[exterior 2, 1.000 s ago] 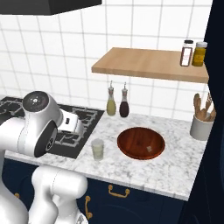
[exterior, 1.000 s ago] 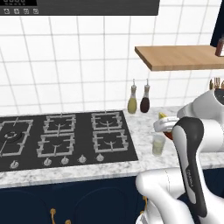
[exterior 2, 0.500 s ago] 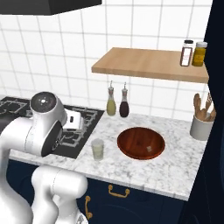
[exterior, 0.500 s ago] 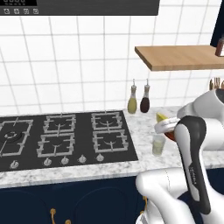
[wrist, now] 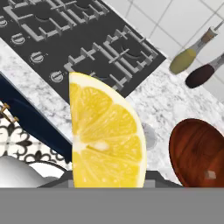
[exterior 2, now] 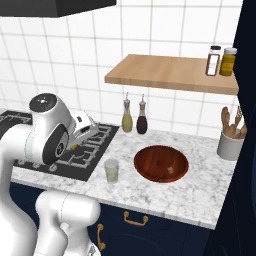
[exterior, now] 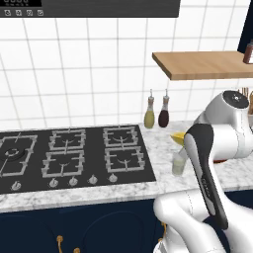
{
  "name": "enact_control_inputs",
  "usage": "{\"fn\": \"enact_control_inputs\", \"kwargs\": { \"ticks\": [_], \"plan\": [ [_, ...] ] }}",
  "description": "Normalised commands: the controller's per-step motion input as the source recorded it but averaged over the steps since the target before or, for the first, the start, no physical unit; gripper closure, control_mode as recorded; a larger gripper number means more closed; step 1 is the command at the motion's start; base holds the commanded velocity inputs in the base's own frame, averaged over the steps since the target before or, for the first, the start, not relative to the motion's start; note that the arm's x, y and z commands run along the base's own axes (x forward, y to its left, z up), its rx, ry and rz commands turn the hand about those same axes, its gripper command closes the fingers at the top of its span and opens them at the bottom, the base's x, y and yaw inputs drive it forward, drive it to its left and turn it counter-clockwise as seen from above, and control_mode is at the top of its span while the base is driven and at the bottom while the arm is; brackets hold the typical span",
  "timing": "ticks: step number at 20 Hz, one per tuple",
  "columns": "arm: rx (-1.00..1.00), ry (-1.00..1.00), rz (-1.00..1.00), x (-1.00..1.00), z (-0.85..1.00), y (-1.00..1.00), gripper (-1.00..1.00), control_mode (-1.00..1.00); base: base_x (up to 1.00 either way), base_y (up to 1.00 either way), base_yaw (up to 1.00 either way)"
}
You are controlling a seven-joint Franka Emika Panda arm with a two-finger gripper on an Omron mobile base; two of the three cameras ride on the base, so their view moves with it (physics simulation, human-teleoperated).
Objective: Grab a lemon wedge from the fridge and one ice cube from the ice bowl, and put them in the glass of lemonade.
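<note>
My gripper (exterior 2: 76, 144) is shut on the lemon wedge (wrist: 105, 135), a bright yellow slice that stands large in the hand view. The wedge (exterior: 177, 138) hangs over the stove's right edge, up and to the left of the glass of lemonade (exterior 2: 112, 171). In the hand view the glass (wrist: 151, 136) peeks out from behind the wedge. The ice bowl (exterior 2: 161, 163), reddish-brown and shallow, sits on the counter right of the glass, with an ice cube (wrist: 211, 175) in it. The fridge is out of view.
A black gas stove (exterior: 74, 153) takes up the counter's left part. Two slim bottles (exterior 2: 127, 120) stand at the wall behind the bowl. A wooden shelf (exterior 2: 170, 75) with spice jars (exterior 2: 213, 60) hangs above. A grey utensil crock (exterior 2: 230, 146) stands at the far right.
The arm's elbow has swung a little and the hand has risen slightly with the lemon wedge still in it. Glass and bowl have not moved.
</note>
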Motion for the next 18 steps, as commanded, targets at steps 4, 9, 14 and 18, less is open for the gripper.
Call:
{"fn": "enact_control_inputs", "kwargs": {
  "ticks": [4, 9, 14, 18],
  "plan": [
    [-0.50, -0.04, 0.40, 0.00, 0.00, -0.20, 1.00, -1.00, 0.00, 0.00, 0.00],
    [-0.55, 0.06, 0.29, 0.00, 0.00, -0.09, 1.00, -1.00, 0.00, 0.00, 0.00],
    [-0.55, 0.16, 0.14, 0.06, 0.00, 0.00, 1.00, -1.00, 0.00, 0.00, 0.00],
    [-0.50, 0.21, 0.04, 0.33, 0.00, -0.01, 1.00, -1.00, 0.00, 0.00, 0.00]
  ]
}}
